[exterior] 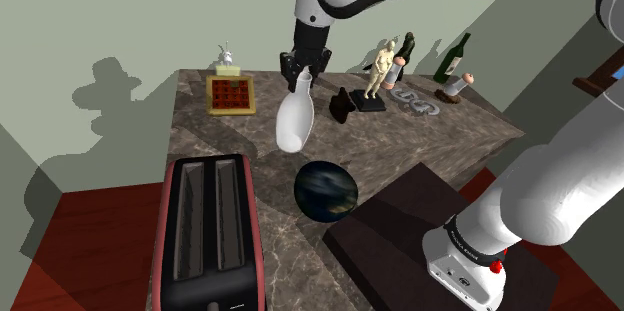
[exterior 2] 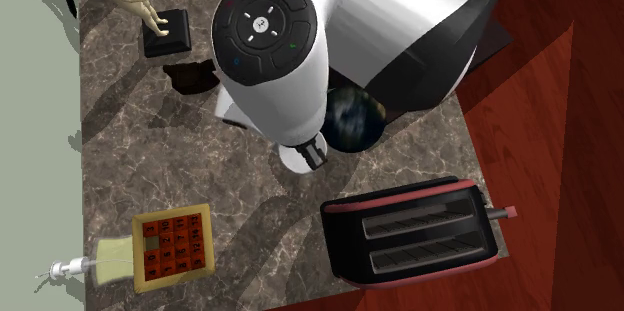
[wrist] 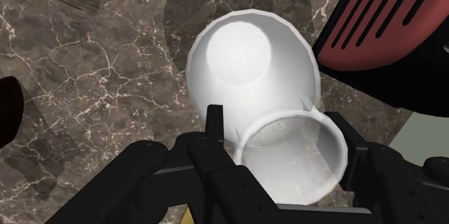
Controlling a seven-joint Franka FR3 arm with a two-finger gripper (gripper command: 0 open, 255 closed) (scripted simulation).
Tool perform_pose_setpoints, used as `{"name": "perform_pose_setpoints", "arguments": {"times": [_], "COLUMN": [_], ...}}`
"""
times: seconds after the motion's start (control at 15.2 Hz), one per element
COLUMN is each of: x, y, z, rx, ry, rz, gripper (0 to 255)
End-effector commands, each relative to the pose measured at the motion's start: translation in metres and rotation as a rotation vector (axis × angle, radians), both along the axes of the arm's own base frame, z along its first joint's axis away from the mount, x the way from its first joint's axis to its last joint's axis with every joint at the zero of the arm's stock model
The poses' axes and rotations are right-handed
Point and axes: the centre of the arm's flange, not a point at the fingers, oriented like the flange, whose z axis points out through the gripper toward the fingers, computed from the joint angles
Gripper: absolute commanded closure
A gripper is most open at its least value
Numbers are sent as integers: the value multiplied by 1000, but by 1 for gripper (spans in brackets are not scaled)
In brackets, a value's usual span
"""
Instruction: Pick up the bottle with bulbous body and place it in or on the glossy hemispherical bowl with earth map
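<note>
Two task objects: the white bottle (exterior: pixel 294 119), swollen in the body and narrow at the neck, and the dark, glossy, globe-patterned bowl (exterior: pixel 326 191).
Hand: the gripper (exterior: pixel 304 77) is clenched on the bottle's neck; in the wrist view we see its fingers (wrist: pixel 214 125) pressed against either side of the open mouth, with the round body hanging beyond them.
Bottle position: slung beneath the hand and tilted, its base swung toward the shoulder view's lower left; we judge it clear of the marble table (exterior: pixel 420 144).
Bowl position: on the table, nearer the stand than the bottle is, just beside the toaster (exterior: pixel 208 234).
Step in hand: we read this as the carry toward the bowl; the placing is not yet done.
Doing it well: we would keep the grip firm, travel level until the bottle's base sits over the middle of the bowl, then lower slowly and let go only once the base rests inside.
Tilt: because the body hangs off to one side, we would aim by the base, not by the hand.
Hazard: the toaster stands close to the bowl, so a wide swing could clip it; the rounded bowl may also roll if nudged at its rim.
</note>
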Motion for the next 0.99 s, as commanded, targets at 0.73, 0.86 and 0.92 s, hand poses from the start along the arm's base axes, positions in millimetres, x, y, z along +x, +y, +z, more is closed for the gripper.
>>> {"name": "perform_pose_setpoints", "arguments": {"times": [0.73, 0.86, 0.92], "x": [0, 0, -11], "y": [1, 1, 1], "z": [68, 78, 85], "rx": [0, 0, 0], "ry": [0, 0, 0], "rz": [0, 0, 0], "gripper": [255, 255, 255]}}
